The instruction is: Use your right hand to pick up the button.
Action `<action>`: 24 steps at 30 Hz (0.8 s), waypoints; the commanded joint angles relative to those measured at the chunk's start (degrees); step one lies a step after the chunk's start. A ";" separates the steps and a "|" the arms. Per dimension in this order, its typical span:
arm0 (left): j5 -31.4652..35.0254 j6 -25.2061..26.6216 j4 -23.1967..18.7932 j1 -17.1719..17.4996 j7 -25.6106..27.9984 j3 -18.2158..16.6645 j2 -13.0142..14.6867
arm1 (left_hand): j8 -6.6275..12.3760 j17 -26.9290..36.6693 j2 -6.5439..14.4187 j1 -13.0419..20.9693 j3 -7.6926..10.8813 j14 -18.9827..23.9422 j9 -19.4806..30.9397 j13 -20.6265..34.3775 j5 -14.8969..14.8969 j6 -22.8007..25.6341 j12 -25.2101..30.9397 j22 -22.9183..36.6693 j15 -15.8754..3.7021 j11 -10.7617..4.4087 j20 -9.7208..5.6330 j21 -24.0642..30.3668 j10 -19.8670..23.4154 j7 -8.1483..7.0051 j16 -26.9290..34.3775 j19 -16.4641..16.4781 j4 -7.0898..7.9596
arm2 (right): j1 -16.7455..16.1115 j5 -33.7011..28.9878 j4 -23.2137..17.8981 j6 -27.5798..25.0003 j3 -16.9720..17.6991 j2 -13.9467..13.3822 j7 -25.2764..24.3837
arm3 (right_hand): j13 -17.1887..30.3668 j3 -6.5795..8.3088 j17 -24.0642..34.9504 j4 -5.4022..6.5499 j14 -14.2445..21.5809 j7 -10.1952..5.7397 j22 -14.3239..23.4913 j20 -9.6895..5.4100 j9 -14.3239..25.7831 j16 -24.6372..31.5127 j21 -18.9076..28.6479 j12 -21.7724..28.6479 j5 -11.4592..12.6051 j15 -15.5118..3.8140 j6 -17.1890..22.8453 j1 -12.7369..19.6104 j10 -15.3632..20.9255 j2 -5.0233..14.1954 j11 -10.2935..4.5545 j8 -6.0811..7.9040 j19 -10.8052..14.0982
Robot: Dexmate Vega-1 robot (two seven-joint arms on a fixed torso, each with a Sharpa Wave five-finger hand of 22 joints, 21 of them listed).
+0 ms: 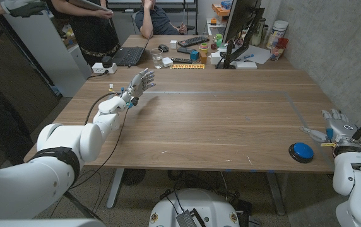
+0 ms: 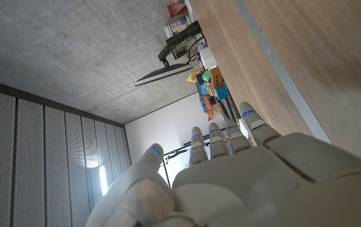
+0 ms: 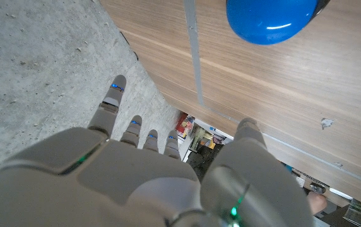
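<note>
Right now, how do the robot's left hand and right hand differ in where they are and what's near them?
The left hand reaches far out over the table's left side; the right hand sits at the table's right edge, close to the robot. The right hand has the blue button next to it, untouched; the left hand has nothing on the table near it. Both are open, fingers apart, holding nothing.

1. Counter (image 1: 218, 126): brown wood-grain top, smooth, low sheen; a pale matt tape line (image 1: 231, 92) runs across it.
2. Button (image 1: 301, 151): blue cap in glossy plastic with bright highlights, on a dark base.
3. Right robot hand (image 1: 336, 124): light grey moulded plastic, smooth, matt.
4. Left robot hand (image 1: 140, 82): same grey plastic shell, smooth.
5. Wall (image 1: 344, 44): bare grey concrete, rough, pitted.
</note>
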 commanded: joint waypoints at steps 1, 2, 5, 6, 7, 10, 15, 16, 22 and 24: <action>-0.17 -0.82 -0.33 0.19 -0.38 0.18 0.05 | 0.22 0.09 0.58 -0.58 0.34 -0.17 0.21 0.22 0.40 0.21 0.19 0.33 -0.07 0.00 0.06 -0.12 0.07 -0.10 0.35 0.32 0.10 | -0.60 0.92 1.22 -1.16 -0.87 -0.82 2.29 | 0.09 0.04 0.16 0.14 0.95 -0.67 -0.04 0.00 0.34 0.55 -0.11 0.62 0.53 0.23 0.26 -0.08 0.06 0.40 0.11 0.44 0.73; -0.17 -0.80 -0.33 0.18 -0.48 0.23 0.08 | 0.22 0.09 0.58 -0.59 0.34 -0.16 0.21 0.22 0.40 0.21 0.20 0.33 -0.16 -0.04 0.06 -0.12 0.09 -0.08 0.36 0.33 0.10 | -0.61 0.46 1.31 -1.59 -1.18 -0.72 2.86 | 0.09 0.03 0.16 0.13 0.96 -0.70 -0.03 -0.01 0.34 0.56 -0.10 0.63 0.53 0.21 0.25 -0.08 0.08 0.41 0.12 0.43 0.77; -0.23 -0.92 -0.39 0.23 -0.63 0.29 0.12 | 0.23 0.09 0.57 -0.59 0.35 -0.14 0.21 0.21 0.40 0.24 0.22 0.33 -0.13 -0.06 0.02 -0.14 0.15 -0.07 0.36 0.36 0.09 | -1.44 0.06 1.67 -1.90 -1.65 -0.66 1.35 | 0.10 0.00 0.15 0.12 1.16 -0.92 -0.02 -0.04 0.36 0.62 -0.05 0.67 0.53 0.31 0.29 -0.10 0.08 0.40 0.21 0.46 0.95; -0.17 -1.05 -0.42 0.24 -0.68 0.40 0.17 | 0.23 0.09 0.57 -0.59 0.36 -0.15 0.21 0.21 0.40 0.23 0.22 0.33 -0.15 -0.10 0.03 -0.16 0.13 -0.09 0.35 0.34 0.09 | -1.69 0.35 1.60 -1.90 -1.66 -0.67 1.48 | 0.10 -0.02 0.15 0.12 1.23 -1.10 -0.02 -0.05 0.37 0.65 -0.02 0.74 0.52 0.31 0.39 -0.12 0.23 0.39 0.17 0.50 1.03; -0.32 -1.29 -0.50 0.33 -0.65 0.31 0.11 | 0.24 0.09 0.57 -0.59 0.36 -0.14 0.21 0.21 0.40 0.24 0.21 0.33 -0.17 -0.04 0.01 -0.15 0.11 -0.08 0.36 0.37 0.09 | -1.91 0.80 1.47 -1.93 -1.65 -0.59 1.54 | 0.10 -0.05 0.15 0.11 1.27 -1.28 -0.01 -0.05 0.38 0.65 0.00 0.82 0.52 0.31 0.56 -0.14 0.38 0.36 0.29 0.56 1.13; -0.51 -1.62 -0.60 0.33 -0.93 0.30 0.07 | 0.23 0.09 0.57 -0.60 0.37 -0.12 0.21 0.22 0.41 0.22 0.24 0.33 -0.04 0.00 0.05 -0.19 0.20 -0.08 0.37 0.33 0.09 | -2.58 1.26 1.17 -1.96 -1.90 -0.61 1.96 | 0.11 -0.11 0.15 0.10 1.54 -1.54 0.00 -0.05 0.39 0.74 0.05 0.94 0.52 0.32 0.76 -0.19 0.62 0.31 0.26 0.64 1.33; -0.76 -1.93 -0.72 0.53 -1.31 0.34 0.00 | 0.24 0.09 0.57 -0.61 0.40 -0.12 0.21 0.22 0.41 0.25 0.24 0.33 -0.07 0.10 0.03 -0.22 0.20 -0.07 0.36 0.36 0.09 | -3.41 1.50 0.99 -2.06 -2.58 -0.73 3.04 | 0.11 -0.18 0.14 0.09 1.76 -1.58 0.00 -0.05 0.41 0.81 0.09 1.02 0.52 0.43 0.85 -0.26 0.79 0.23 0.21 0.68 1.52; -0.79 -1.97 -0.81 0.64 -1.32 0.36 0.01 | 0.23 0.09 0.57 -0.61 0.40 -0.10 0.21 0.22 0.41 0.23 0.24 0.33 -0.06 0.08 0.05 -0.24 0.19 -0.04 0.37 0.34 0.09 | -3.66 2.15 0.85 -1.99 -2.52 -0.56 2.82 | 0.10 -0.20 0.15 0.09 1.78 -1.59 0.00 -0.04 0.41 0.81 0.10 1.03 0.52 0.41 0.86 -0.28 0.82 0.22 0.23 0.68 1.55; -1.06 -2.52 -1.04 0.88 -1.57 0.42 0.14 | 0.24 0.08 0.54 -0.61 0.41 -0.15 0.21 0.22 0.41 0.27 0.21 0.34 -0.08 0.04 0.01 -0.28 0.14 -0.04 0.34 0.37 0.07 | -3.77 2.32 0.05 -1.84 -3.01 -1.11 4.75 | 0.09 -0.55 0.16 0.15 2.78 -1.73 0.02 -0.05 0.46 1.13 0.22 1.24 0.51 0.46 0.65 -0.69 1.31 -0.16 0.84 0.59 2.13; -1.14 -2.76 -1.11 0.96 -1.61 0.42 0.21 | 0.25 0.08 0.50 -0.61 0.41 -0.17 0.21 0.22 0.41 0.29 0.22 0.33 -0.16 -0.05 0.00 -0.30 0.15 -0.03 0.34 0.37 0.05 | -3.68 0.58 0.28 -1.96 -3.88 -1.58 4.51 | 0.08 -0.72 0.16 0.19 3.30 -1.86 0.03 -0.06 0.48 1.30 0.29 1.39 0.53 0.44 0.58 -0.89 1.72 -0.33 0.68 0.57 2.43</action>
